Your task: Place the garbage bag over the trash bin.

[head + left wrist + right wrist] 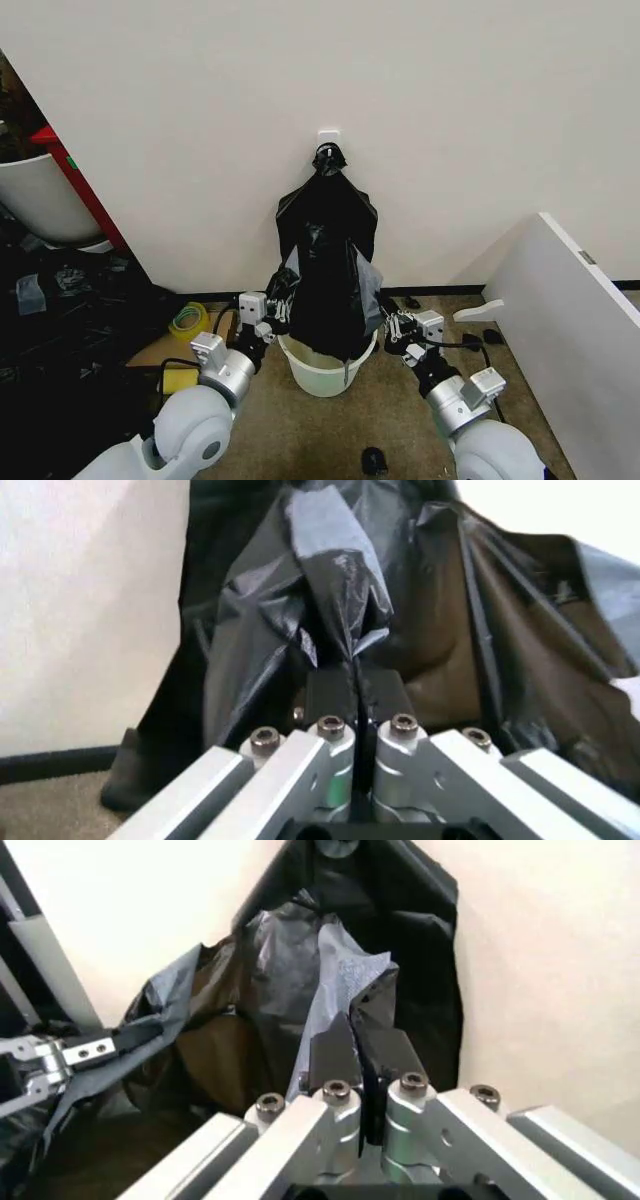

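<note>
Left tool [272,318] pressed together, pinching a fold of the garbage bag [328,290] on the bag's left edge; left wrist view shows the fingers [330,694] closed with black film [330,607] coming up from between them

Right tool [390,325] also clamped on the bag, on its right edge; right wrist view has a strip of plastic [340,990] caught between the closed fingers [395,1054], and the left tool [60,1054] shows farther off across the bag, gripping the opposite side

Bag sits between the two tools, stretched from one to the other. It hangs upright against the wall [450,120], top knotted at a white hook [329,135], well above both tools. Lower end of the bag drops into the trash bin [322,375]

Bin stands on the carpet floor [300,430] directly below and between the tools, rim just under their level, near both. Bag mouth is held between the two tools, not pulled over the rim

White panel [575,320] is out beyond the right tool; yellow tape roll [188,322] and dark clutter [60,300] out beyond the left tool
</note>
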Available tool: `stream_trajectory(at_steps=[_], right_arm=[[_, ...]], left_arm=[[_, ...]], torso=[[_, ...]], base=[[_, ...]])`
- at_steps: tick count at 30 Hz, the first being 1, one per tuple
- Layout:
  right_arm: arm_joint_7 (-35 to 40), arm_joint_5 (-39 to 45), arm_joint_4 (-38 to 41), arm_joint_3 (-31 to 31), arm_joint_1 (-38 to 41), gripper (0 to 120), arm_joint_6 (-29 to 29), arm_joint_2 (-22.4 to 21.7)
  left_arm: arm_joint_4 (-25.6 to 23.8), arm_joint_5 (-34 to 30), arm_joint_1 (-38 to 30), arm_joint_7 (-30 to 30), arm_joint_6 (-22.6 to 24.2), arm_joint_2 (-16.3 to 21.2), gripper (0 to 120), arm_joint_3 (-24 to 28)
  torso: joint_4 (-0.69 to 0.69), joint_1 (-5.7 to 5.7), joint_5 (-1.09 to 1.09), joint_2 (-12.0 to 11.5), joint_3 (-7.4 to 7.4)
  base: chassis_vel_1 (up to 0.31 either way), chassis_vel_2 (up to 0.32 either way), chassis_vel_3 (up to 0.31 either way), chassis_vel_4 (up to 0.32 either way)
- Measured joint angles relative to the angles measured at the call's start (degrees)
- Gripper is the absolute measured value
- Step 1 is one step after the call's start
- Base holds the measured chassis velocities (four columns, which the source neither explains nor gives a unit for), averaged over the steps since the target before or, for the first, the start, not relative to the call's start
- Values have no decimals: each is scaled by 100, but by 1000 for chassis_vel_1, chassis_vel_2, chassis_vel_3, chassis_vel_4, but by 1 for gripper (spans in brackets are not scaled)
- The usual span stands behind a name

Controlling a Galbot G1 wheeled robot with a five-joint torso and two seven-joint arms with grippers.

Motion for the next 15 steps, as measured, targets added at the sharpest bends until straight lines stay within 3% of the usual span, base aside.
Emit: stream_trajectory(at_steps=[10, 15], right_arm=[[176, 374, 449, 319, -204, 0, -434, -87], [276, 420, -42, 29, -181, 0, -523, 249]], left_arm=[[212, -95, -402, -100, 75, -320, 0, 580], [402, -219, -264, -272, 128, -396, 0, 552]], torso=[[-1, 0, -2, 0, 0], [0, 0, 1, -1, 0]], base=[[0, 0, 0, 0], [0, 0, 0, 0]])
